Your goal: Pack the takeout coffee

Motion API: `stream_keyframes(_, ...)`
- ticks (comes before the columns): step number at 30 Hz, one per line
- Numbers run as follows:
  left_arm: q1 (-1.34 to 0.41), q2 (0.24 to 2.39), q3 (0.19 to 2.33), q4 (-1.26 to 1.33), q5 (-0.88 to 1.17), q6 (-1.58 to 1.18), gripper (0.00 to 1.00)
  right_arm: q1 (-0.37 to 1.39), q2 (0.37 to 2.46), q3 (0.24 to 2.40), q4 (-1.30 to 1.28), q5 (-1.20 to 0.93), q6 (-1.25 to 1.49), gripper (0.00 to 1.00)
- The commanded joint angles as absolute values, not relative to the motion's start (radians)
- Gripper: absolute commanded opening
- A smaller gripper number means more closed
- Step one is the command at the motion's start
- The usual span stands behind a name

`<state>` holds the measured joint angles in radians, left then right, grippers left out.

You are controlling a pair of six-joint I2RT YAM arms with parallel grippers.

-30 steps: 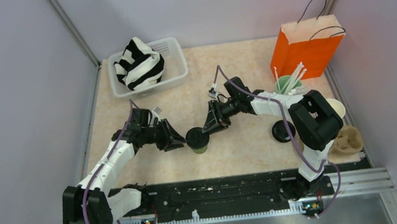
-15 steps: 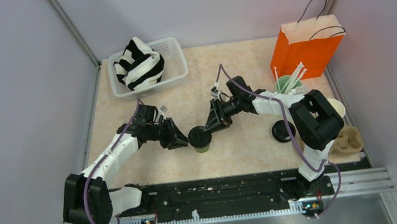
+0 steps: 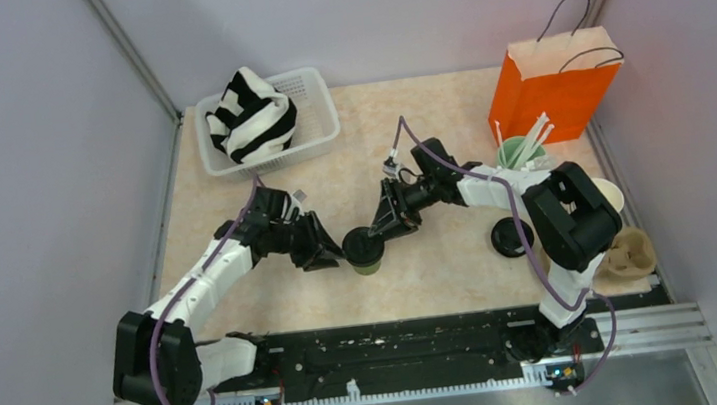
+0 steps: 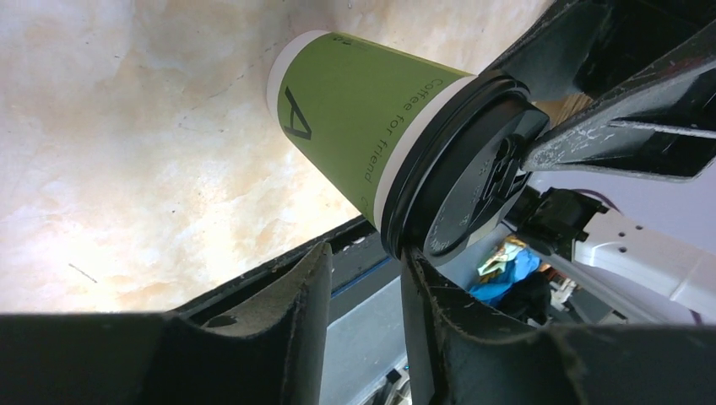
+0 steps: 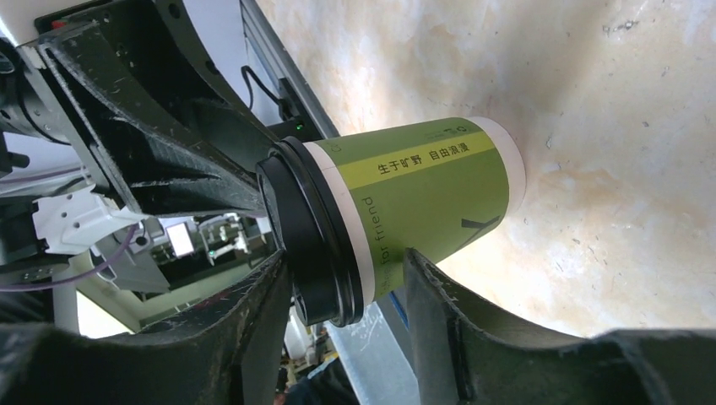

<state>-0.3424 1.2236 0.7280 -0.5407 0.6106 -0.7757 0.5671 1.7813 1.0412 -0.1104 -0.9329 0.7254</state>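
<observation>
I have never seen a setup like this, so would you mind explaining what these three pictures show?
It is a robot: two jointed arms bolted at the near edge of a table, each ending in a two-finger hand. One picture looks down from above; the other two come from cameras on the wrists, showing each hand's own fingers close up. On the table are a green paper cup with a black lid, a white basket holding a striped cloth, an orange bag and a tumbler of straws. The right hand has its fingers either side of the cup near its lid; the left hand has its fingertips at the lid's rim. I cannot tell whether either squeezes.
</observation>
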Motion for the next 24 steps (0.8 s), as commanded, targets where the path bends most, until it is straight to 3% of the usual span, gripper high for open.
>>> stream_keyframes(1, -0.363, 1.219, 0.737, -0.659, 0.378, -0.685, 0.44, 0.577, 1.724, 1.069, -0.156, -0.923, 0.693, 0.52)
stream_keyframes(6, -0.362, 1.228, 0.742, -0.639, 0.402, -0.696, 0.45, 0.535, 1.65, 1.062, -0.158, -0.937, 0.713, 0.61)
stream_keyframes(11, -0.363, 1.22, 0.72, -0.616, 0.412, -0.697, 0.45, 0.505, 1.633, 1.007, -0.156, -0.932, 0.71, 0.63)
stream_keyframes(20, -0.363, 1.247, 0.733, -0.61, 0.423, -0.695, 0.44, 0.507, 1.649, 0.922, -0.089, -0.919, 0.74, 0.39)
stream_keyframes(24, -0.362, 1.248, 0.728, -0.616, 0.422, -0.692, 0.44, 0.52, 1.666, 0.926, -0.081, -0.929, 0.732, 0.34)
